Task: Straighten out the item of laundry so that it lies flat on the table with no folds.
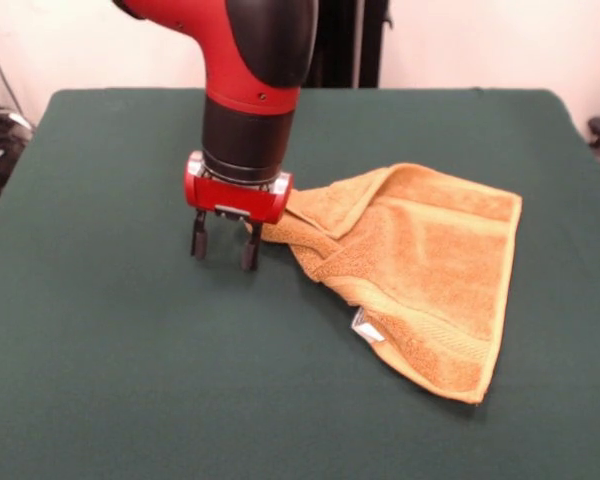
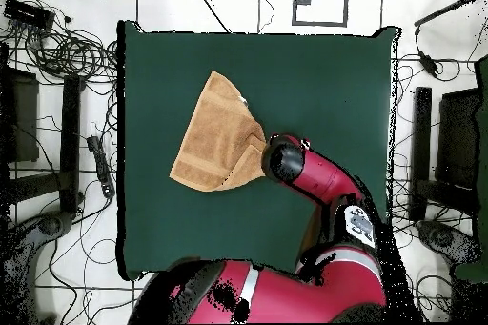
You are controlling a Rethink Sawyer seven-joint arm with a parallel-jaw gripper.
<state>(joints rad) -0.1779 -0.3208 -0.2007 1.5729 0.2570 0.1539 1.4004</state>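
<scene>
The orange-yellow towel [image 1: 420,270] lies on the dark green table [image 1: 100,350], right of centre in the front view. Its right part lies flat; its left end is folded over and bunched into a point beside my gripper. A small white tag [image 1: 365,325] shows at its near edge. My gripper [image 1: 224,245] points straight down just left of the bunched end, fingers apart and empty, tips close to the cloth. One finger [image 1: 250,250] stands right at the towel's edge. In the overhead view the towel [image 2: 214,135] shows, and the arm's wrist [image 2: 283,161] hides the gripper.
The arm [image 2: 329,188] reaches over the table [image 2: 324,83] from the robot's side. Cables [image 2: 67,50] and dark stands [image 2: 419,140] lie on the floor round the table. Green cloth stretches wide on all sides of the towel.
</scene>
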